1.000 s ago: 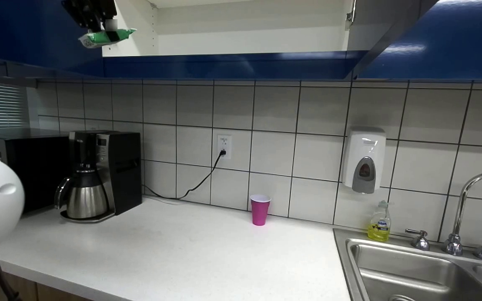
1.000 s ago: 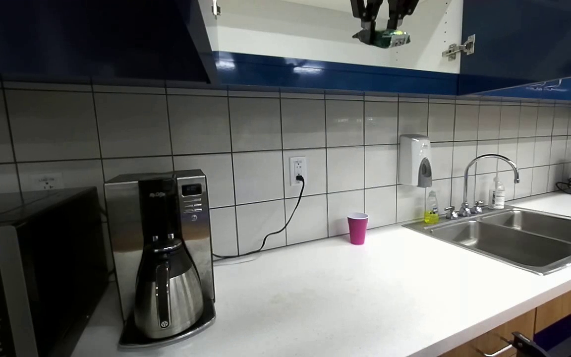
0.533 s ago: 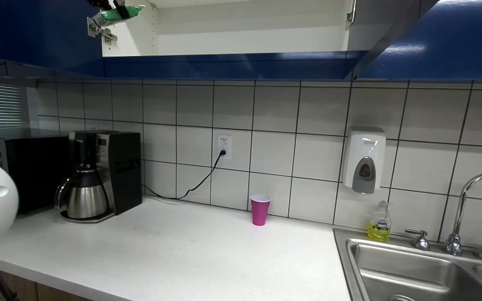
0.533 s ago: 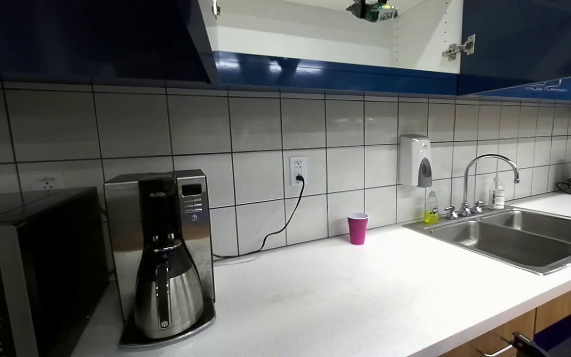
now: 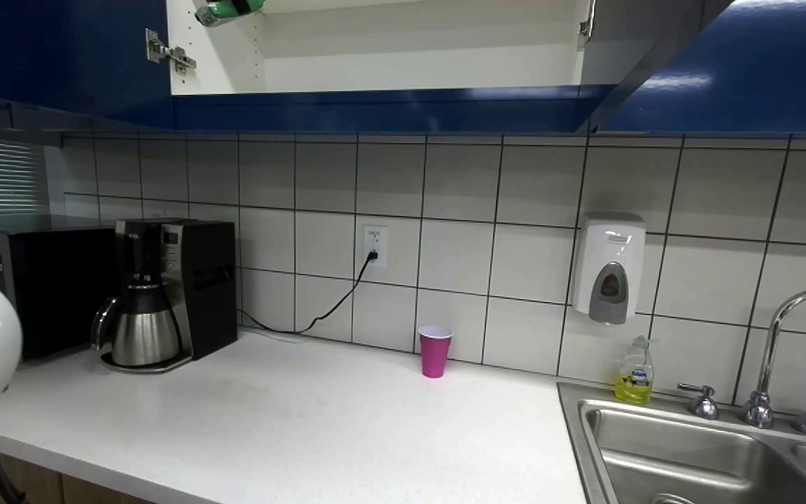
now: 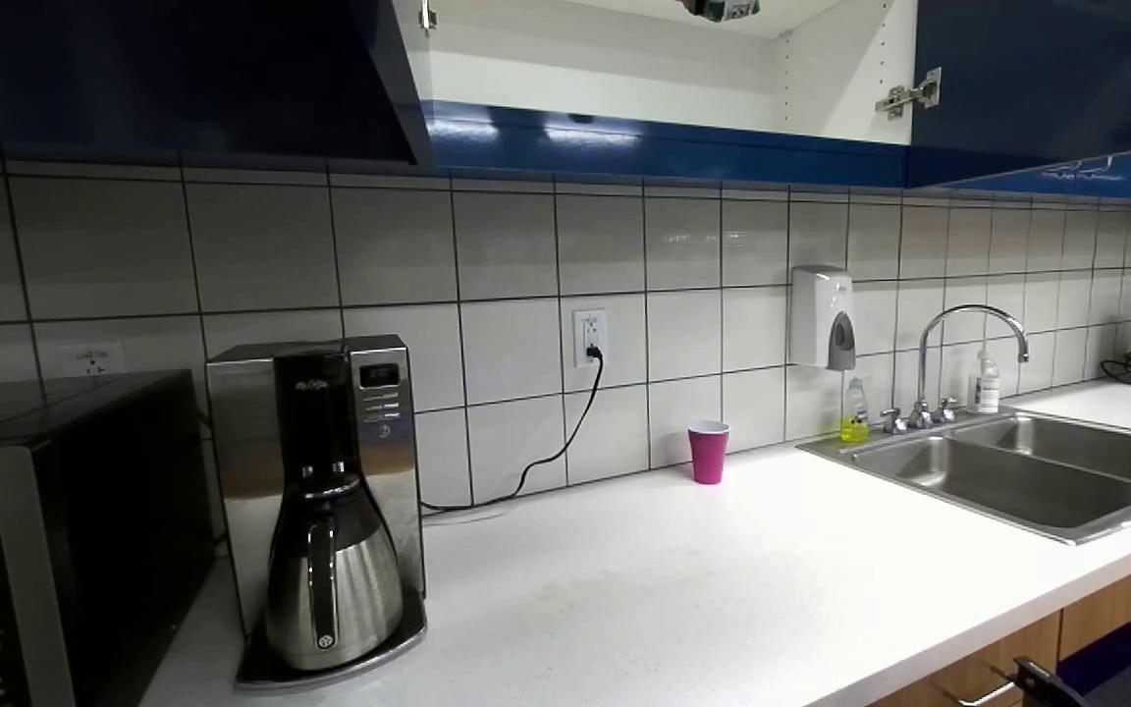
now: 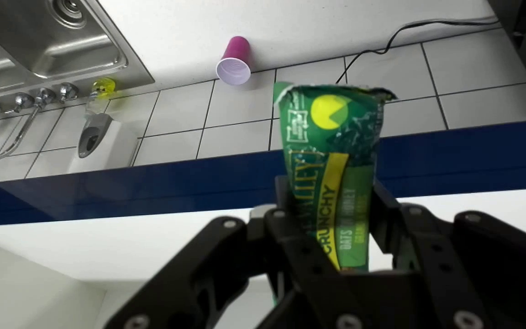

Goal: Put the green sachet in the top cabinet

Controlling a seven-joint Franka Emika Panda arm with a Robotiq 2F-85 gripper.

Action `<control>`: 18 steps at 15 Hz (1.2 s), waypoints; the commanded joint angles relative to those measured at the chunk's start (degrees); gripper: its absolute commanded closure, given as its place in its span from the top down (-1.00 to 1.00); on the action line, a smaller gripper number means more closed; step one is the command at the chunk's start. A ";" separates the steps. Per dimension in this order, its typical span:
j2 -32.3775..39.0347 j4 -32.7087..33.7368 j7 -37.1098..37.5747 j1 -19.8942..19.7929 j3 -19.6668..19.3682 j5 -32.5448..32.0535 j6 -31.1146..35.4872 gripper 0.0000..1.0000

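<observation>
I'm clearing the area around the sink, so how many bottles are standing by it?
2. In an exterior view, the bottle of yellow liquid stands left of the faucet base and the white-labelled bottle right of it. Others may be hidden.

“VALLEY”, “CRUNCHY” on green sachet (image 7: 330,176) (microwave (image 6: 84,530): “:00”)

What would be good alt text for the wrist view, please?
A black gripper holds a green sachet printed CRUNCHY, with the blue-edged top cabinet behind it. Beyond are a pink cup on a white counter and a steel double sink.
</observation>
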 commanded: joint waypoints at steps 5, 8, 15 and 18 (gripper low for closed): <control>11.50 11.80 1.45 -0.14 -1.35 -3.28 -3.44 -0.68; 15.24 15.27 1.45 0.19 -2.51 -4.43 -3.68 -0.68; 23.68 21.73 1.67 1.48 -5.13 -6.10 -3.61 -0.68; 27.15 24.21 1.65 2.35 -6.18 -6.54 -3.74 -0.68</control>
